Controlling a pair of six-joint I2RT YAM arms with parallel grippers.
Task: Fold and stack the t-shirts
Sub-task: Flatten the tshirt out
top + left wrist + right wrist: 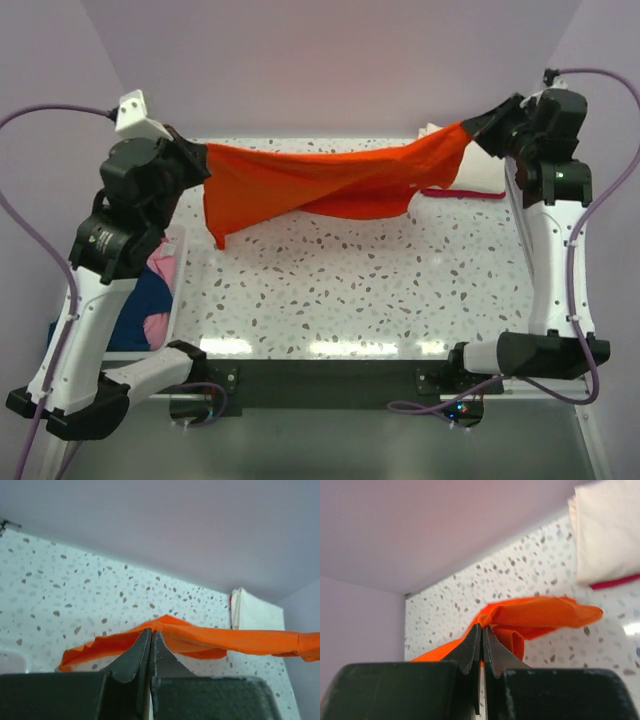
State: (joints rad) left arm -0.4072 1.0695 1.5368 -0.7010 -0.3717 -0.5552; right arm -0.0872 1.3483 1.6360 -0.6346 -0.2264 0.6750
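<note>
Top external: left gripper (pixel 203 160) and right gripper (pixel 473 126), fingers clamped tight, are holding the orange t-shirt (pixel 330 180) stretched above the speckled tabletop (pixel 350 290). Lilac walls (pixel 330 60) are enclosing it; a folded cream-white shirt (pixel 607 535) is lying far right.

Orange t-shirt (pixel 330 180) stretched aloft; cream-white shirt (pixel 607 530) folded atop red shirt (pixel 615 583), far right.

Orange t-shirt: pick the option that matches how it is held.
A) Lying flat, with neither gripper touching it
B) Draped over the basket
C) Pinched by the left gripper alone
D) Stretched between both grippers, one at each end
D: the orange t-shirt hangs stretched between the left gripper and the right gripper, and each wrist view shows the jaws shut on orange cloth.
</note>
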